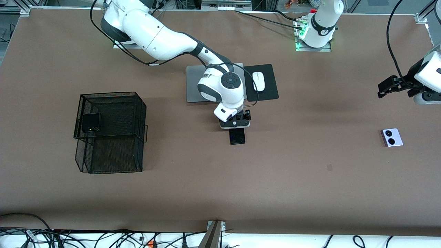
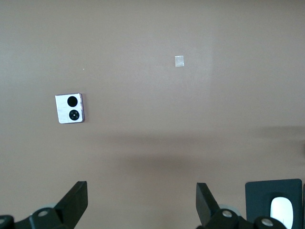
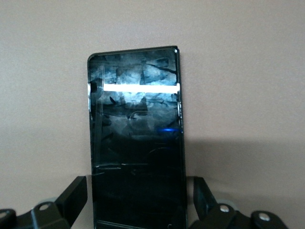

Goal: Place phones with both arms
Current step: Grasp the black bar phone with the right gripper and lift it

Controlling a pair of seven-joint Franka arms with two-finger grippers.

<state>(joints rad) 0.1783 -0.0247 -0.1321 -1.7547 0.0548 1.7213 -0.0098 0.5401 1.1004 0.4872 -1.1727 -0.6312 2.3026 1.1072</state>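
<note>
Right gripper (image 1: 235,124): down over the slab phone (image 1: 237,136) mid-table, fingers (image 3: 74,195) straddling its long edges — a sliver of gap each side, not clamped.
Phone: rigid, glossy glass, likely slippery — pinch the narrow sides.
Left gripper (image 1: 387,88): waiting, spread wide above the lilac flip phone (image 2: 70,108).

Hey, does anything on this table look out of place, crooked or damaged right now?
Nothing looks damaged or spilled. The small black flip phone sits inside the mesh basket. The lilac-white flip phone lies slightly askew on the table.
</note>
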